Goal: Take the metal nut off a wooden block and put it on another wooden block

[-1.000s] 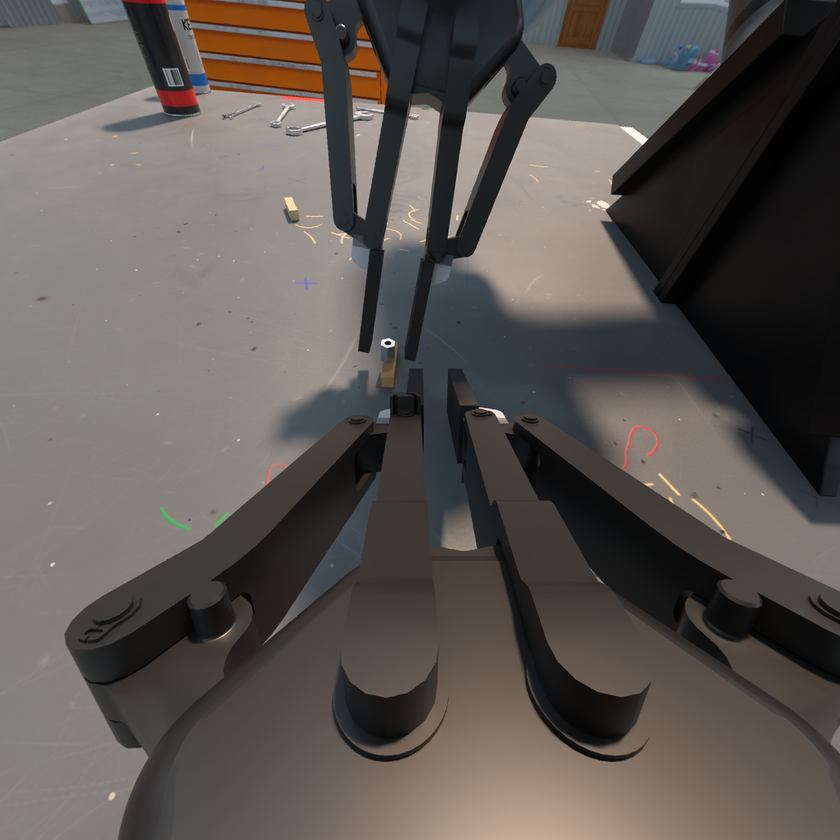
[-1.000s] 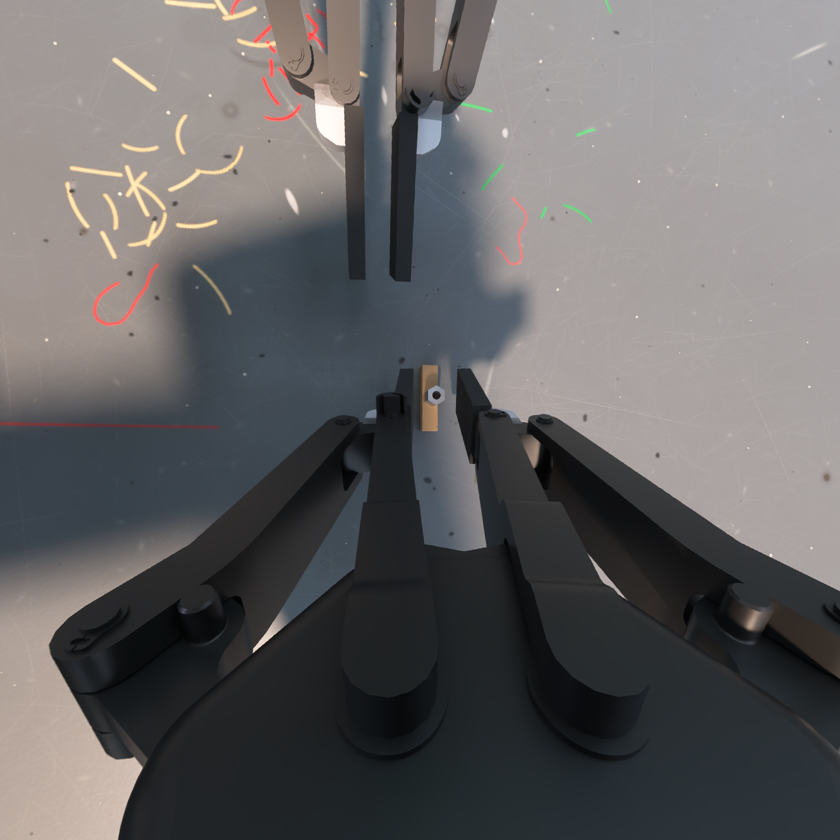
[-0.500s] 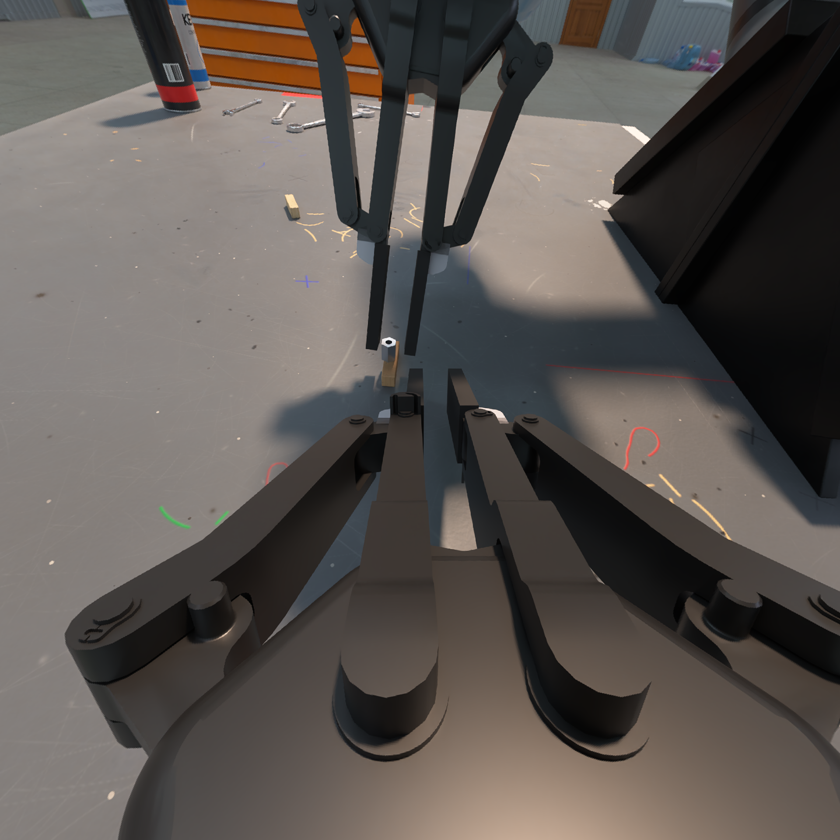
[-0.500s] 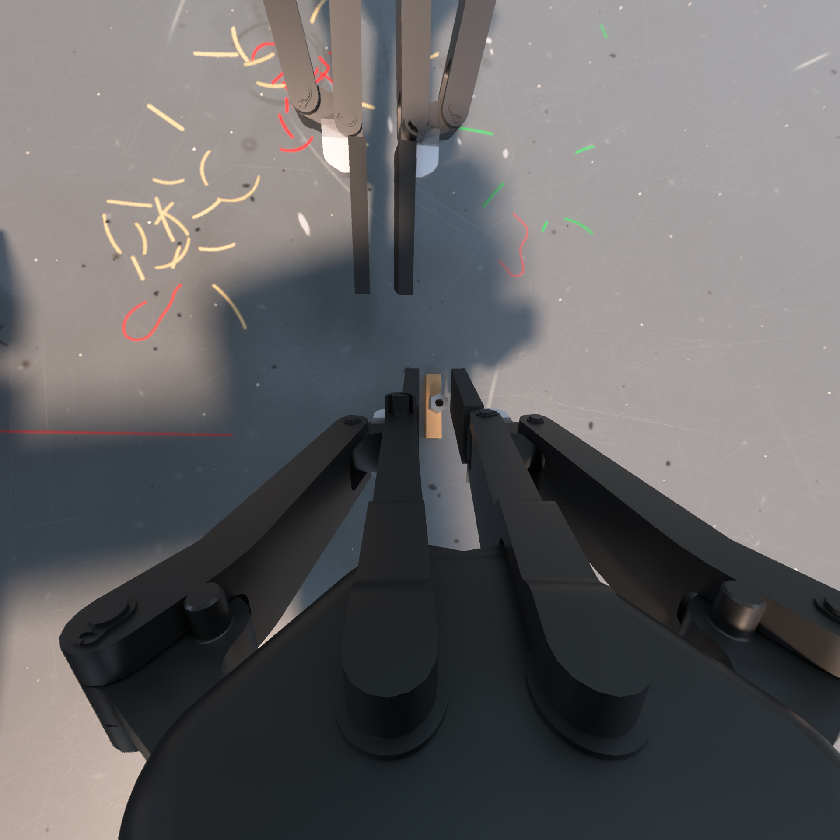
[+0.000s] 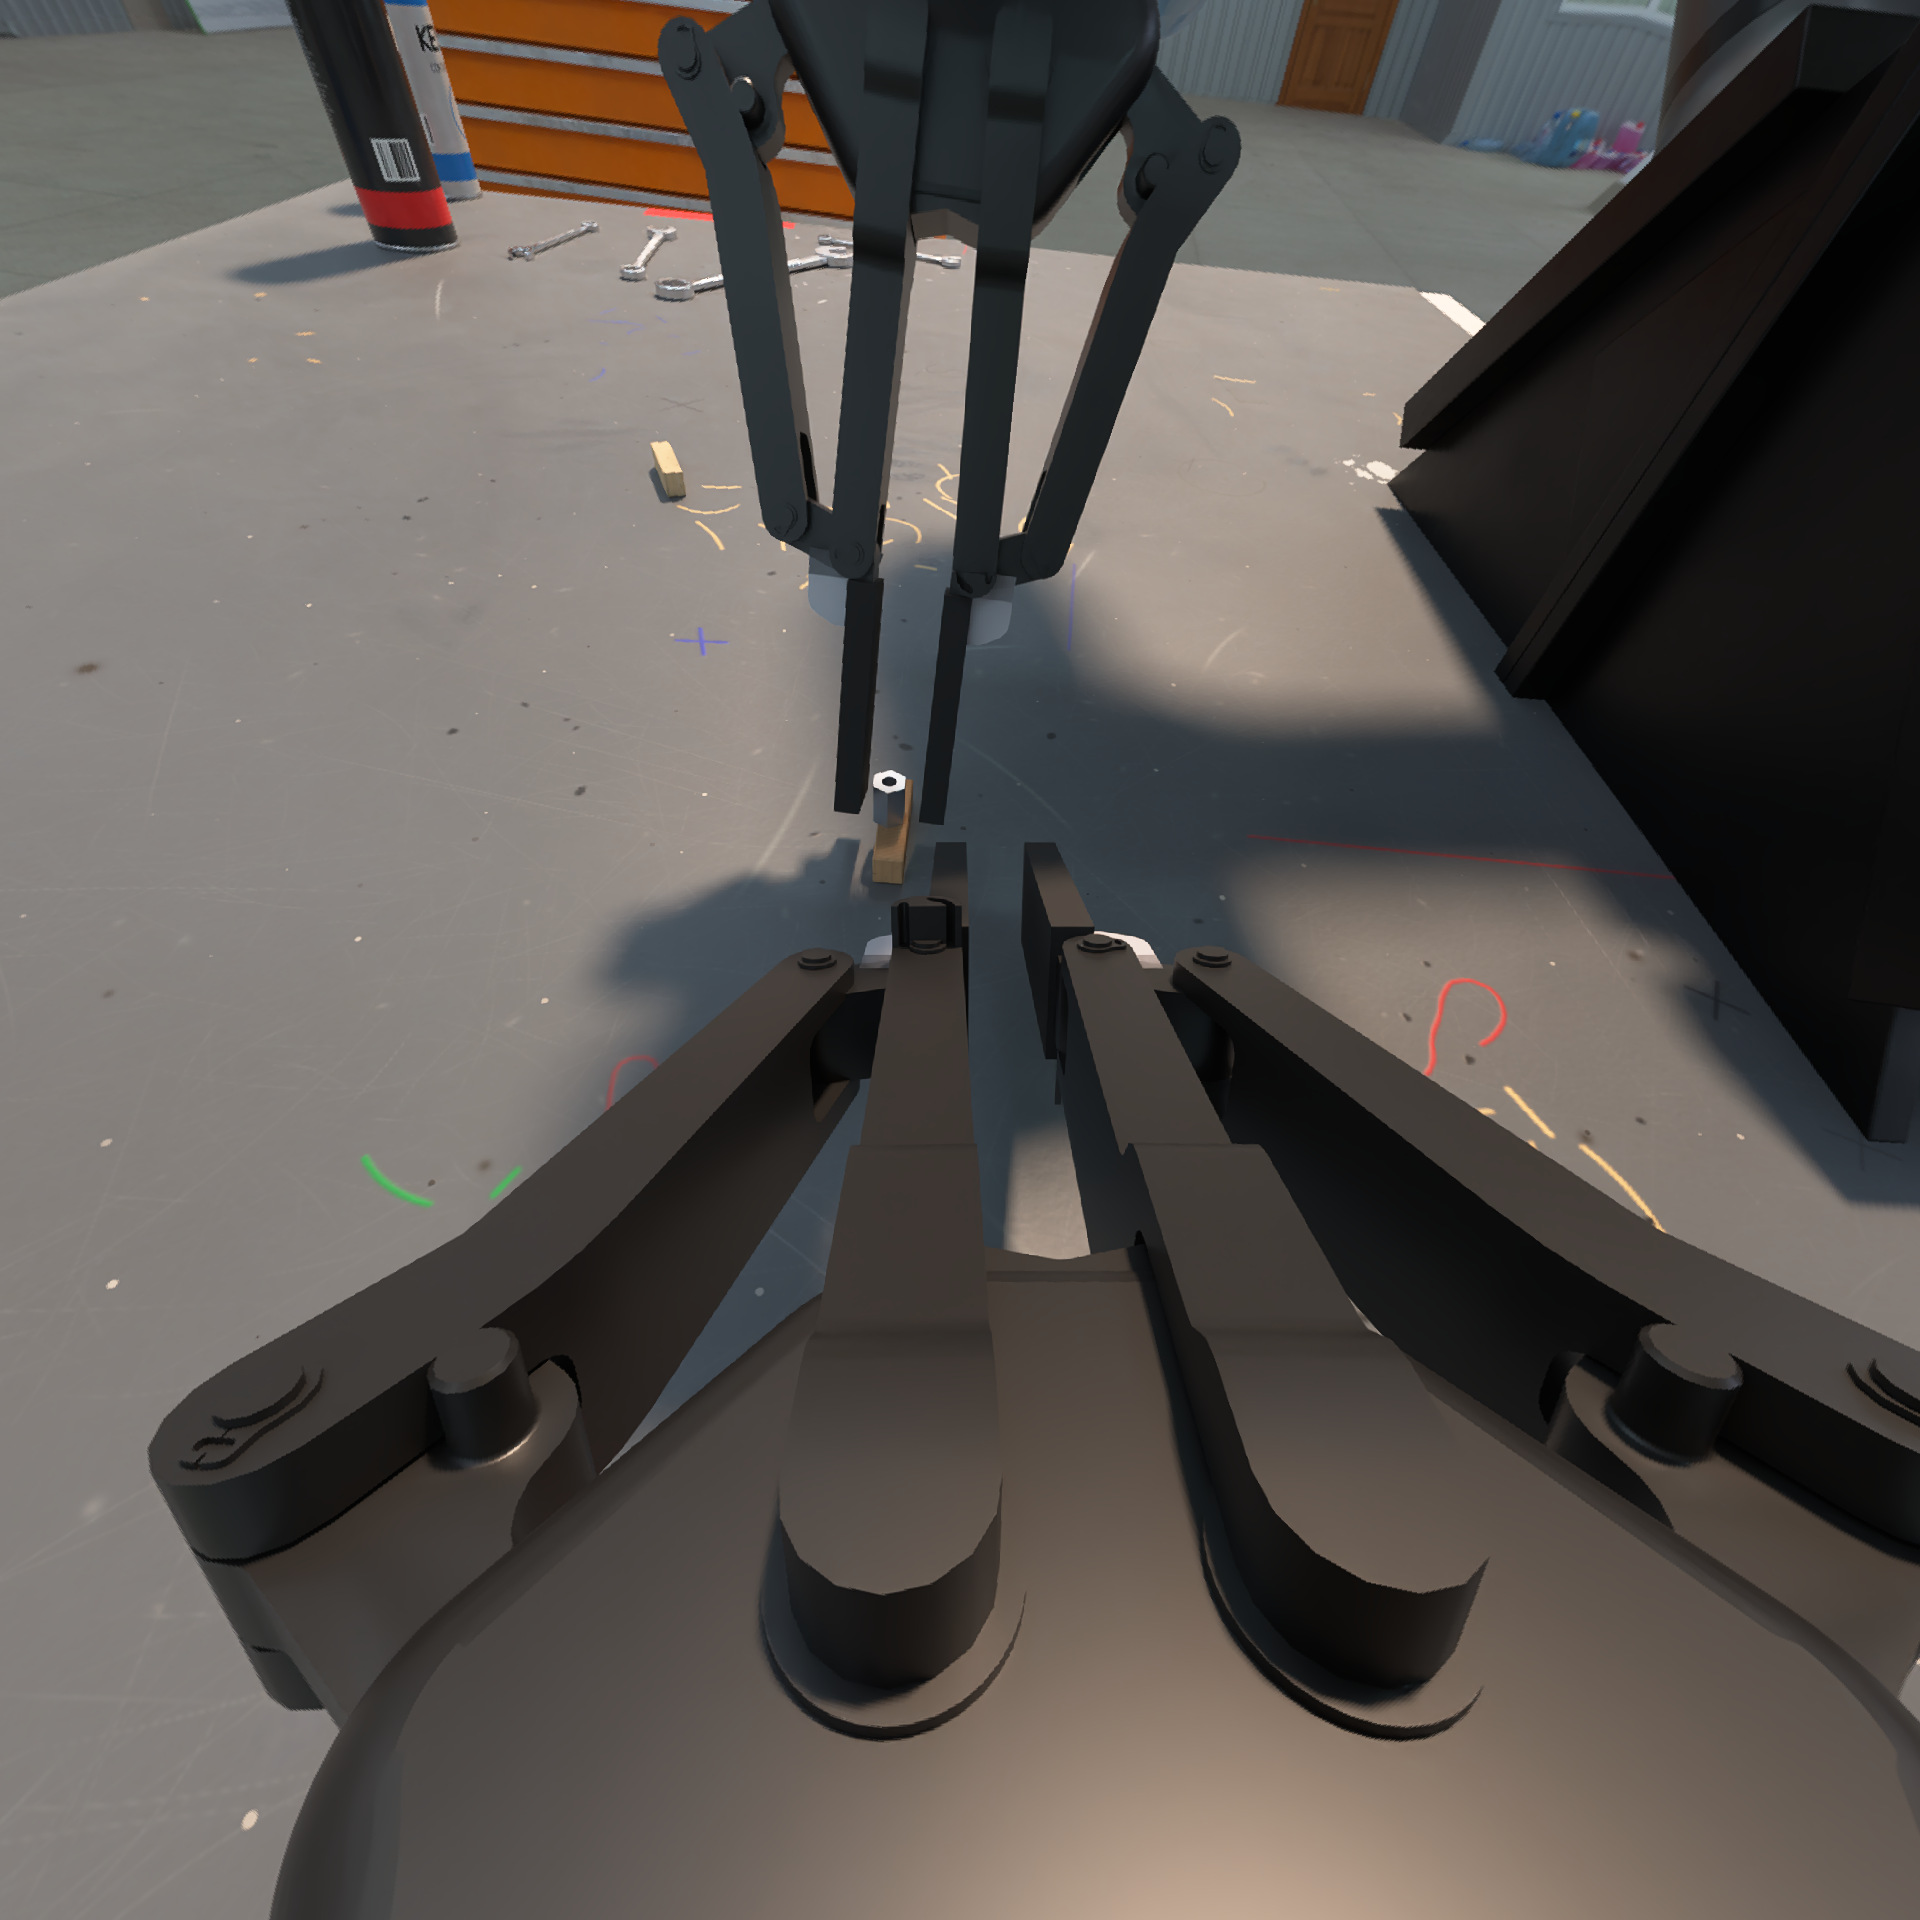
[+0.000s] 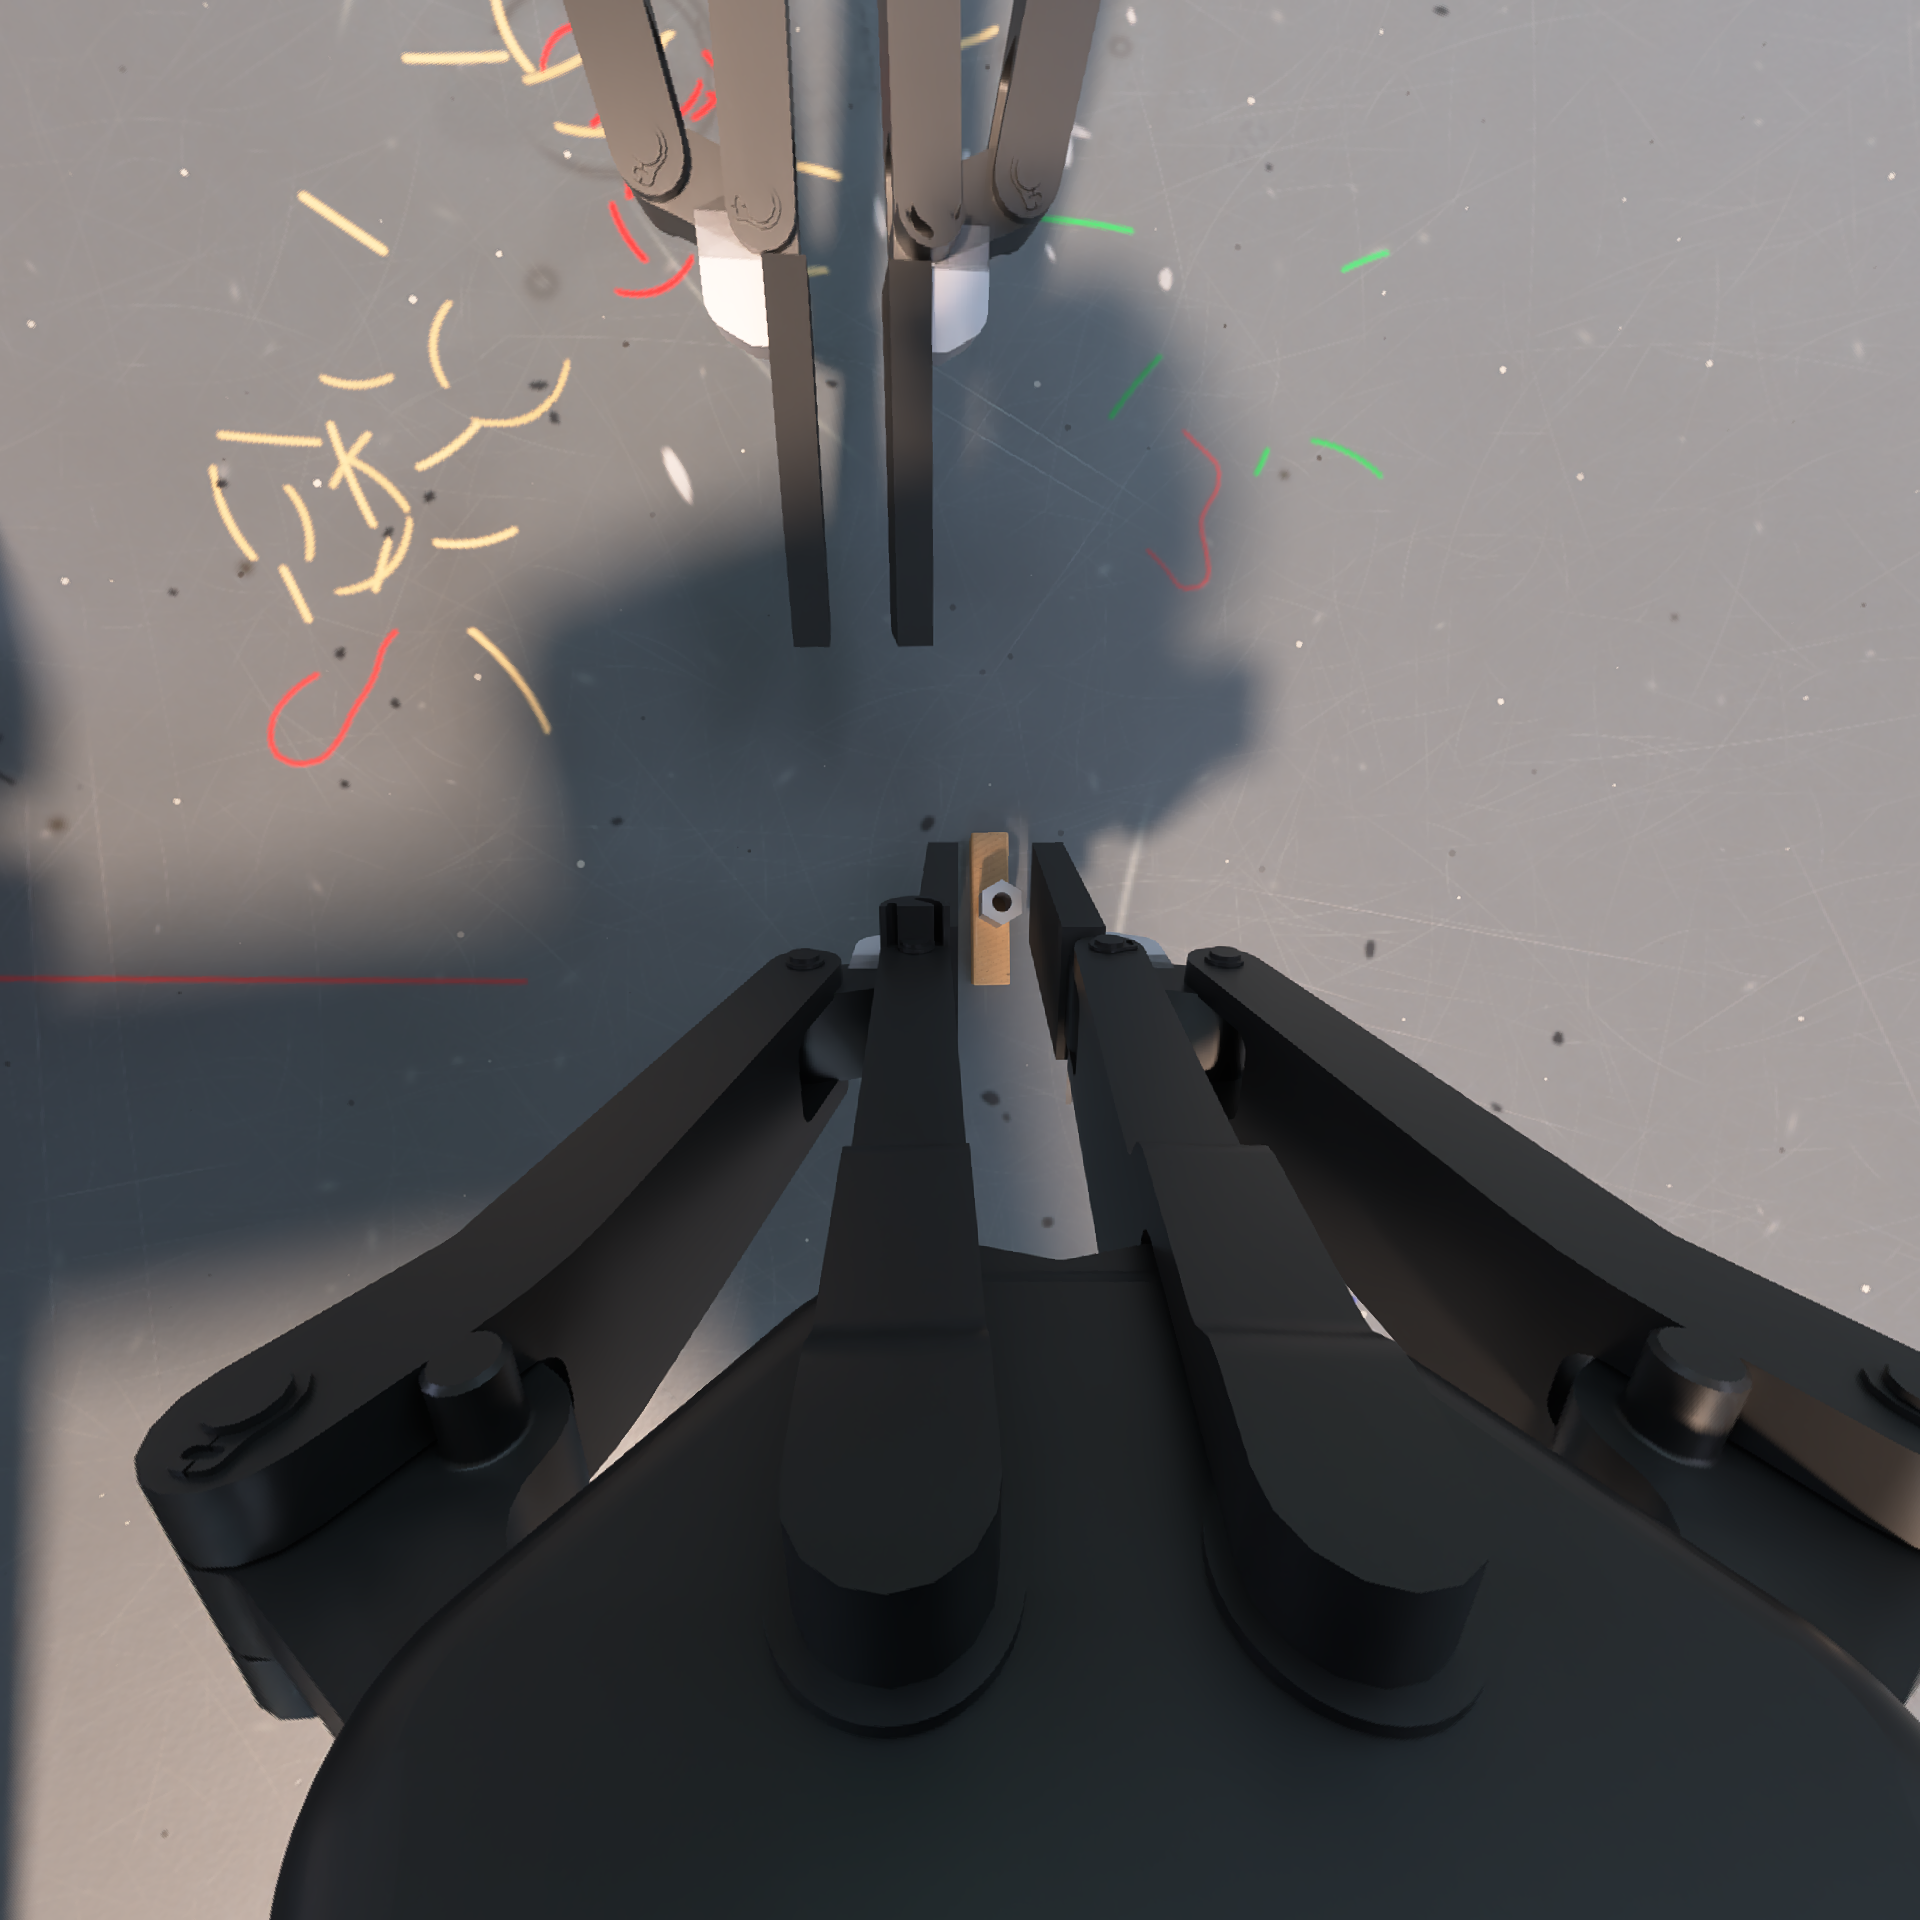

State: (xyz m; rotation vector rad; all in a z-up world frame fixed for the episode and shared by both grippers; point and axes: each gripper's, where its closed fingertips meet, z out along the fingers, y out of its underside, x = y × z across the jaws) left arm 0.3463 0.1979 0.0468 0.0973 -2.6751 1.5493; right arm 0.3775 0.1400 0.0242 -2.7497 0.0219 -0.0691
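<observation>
Far to the left of the nut-bearing wooden block point(image 5: 890, 854) and well behind it, two spray cans point(image 5: 379, 125) stand at the table point(image 5: 312, 727) edge, with a few wrenches point(image 5: 665, 255) lying beside them. Nearer, but still well apart from that block and to its left rear, lies a second, paler wooden block point(image 5: 668, 470). It is bare, and I judge it the likely drop place.

The metal nut point(image 5: 888, 782) sits on the top edge of the narrow block, bore upward and overhanging one side.

The right tool point(image 6: 997, 862) hangs straight over this block, pointing down. Its fingers are spread only a little and straddle block and nut, with a sliver of gap showing at each side, so nothing is pinched yet.

Just to the right of the block, the left tool point(image 5: 992, 862) is low and near. Its fingers stand narrowly apart and are empty.

Far to the right of the block rises a dark sloping structure point(image 5: 1714, 520).

The nut looks small, light, rigid and smooth, so it is probably apt to slip or tip. I would take hold on two opposite flats, above the wood. The thin block would likely topple if the fingers caught it.
</observation>
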